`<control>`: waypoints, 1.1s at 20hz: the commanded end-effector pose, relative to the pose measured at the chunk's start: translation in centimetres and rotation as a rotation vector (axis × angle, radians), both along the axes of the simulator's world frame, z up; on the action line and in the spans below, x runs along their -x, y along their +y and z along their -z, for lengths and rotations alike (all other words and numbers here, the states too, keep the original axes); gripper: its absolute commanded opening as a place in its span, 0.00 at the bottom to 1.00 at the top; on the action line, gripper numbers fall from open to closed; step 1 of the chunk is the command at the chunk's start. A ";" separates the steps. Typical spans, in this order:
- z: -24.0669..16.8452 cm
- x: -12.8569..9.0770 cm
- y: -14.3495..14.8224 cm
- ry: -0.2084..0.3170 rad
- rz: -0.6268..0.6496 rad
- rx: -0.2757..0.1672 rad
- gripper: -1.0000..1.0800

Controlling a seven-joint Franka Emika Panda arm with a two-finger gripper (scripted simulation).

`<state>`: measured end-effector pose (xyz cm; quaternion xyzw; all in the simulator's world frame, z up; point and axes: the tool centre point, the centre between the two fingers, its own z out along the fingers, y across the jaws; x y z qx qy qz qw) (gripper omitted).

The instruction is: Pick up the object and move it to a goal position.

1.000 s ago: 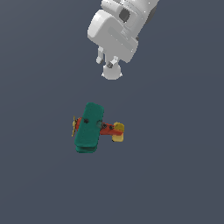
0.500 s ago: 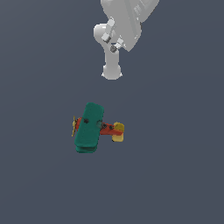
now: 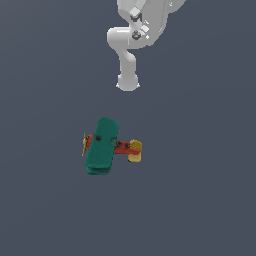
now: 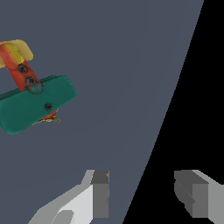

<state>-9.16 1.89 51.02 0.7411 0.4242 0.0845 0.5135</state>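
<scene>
Two fingers [image 4: 101, 194] wide apart, clear of biplane [image 4: 33, 100]

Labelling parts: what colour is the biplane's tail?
Yellow tail on the biplane; clearest in the exterior view.

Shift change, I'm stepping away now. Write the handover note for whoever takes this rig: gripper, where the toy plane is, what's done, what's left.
Gripper: open, empty, fingers apart with nothing between them.
Toy biplane: lying on the grey floor, teal wings up, yellow tail toward the exterior view's right, propeller toward its left. In the wrist view it sits off to the side, not between the fingers.
Arm: above the plane in the exterior view, well clear of it, no contact.
Done: nothing grasped yet.
Left: line the gripper up over the plane, come down, close on it, lift, carry to the goal. No goal marker is visible in either view.
</scene>
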 end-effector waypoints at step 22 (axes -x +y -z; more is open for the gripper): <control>-5.8 2.5 8.3 -0.039 -0.205 0.671 0.62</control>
